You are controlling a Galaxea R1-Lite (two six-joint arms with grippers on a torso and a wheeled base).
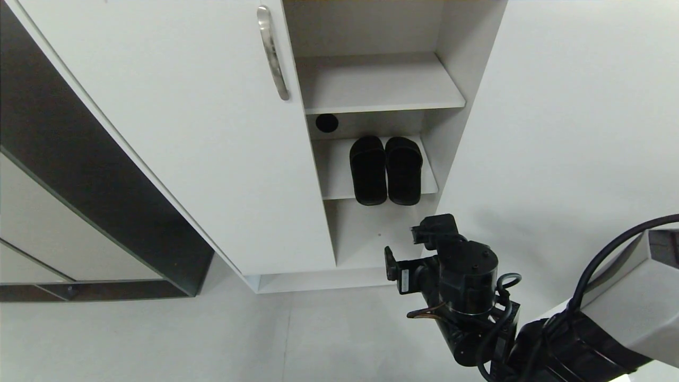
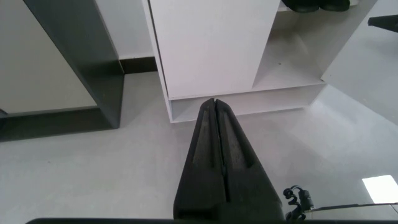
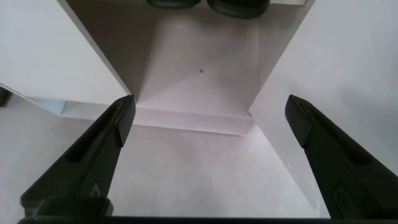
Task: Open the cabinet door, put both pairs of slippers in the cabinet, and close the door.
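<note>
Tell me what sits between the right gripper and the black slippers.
Nothing: the head view shows just the cabinet's bare lower compartment between the right gripper and the slippers.

The right gripper holds its two fingers spread wide apart, with nothing between them. The right arm extends forward, its wrist tilted downward. The left gripper has its fingers pressed flat together, tips touching, gripping nothing.

The pair of slippers was plain black; the cabinet and its door were white, with a silver handle. The floor was pale grey, and the panel on the left dark grey.
</note>
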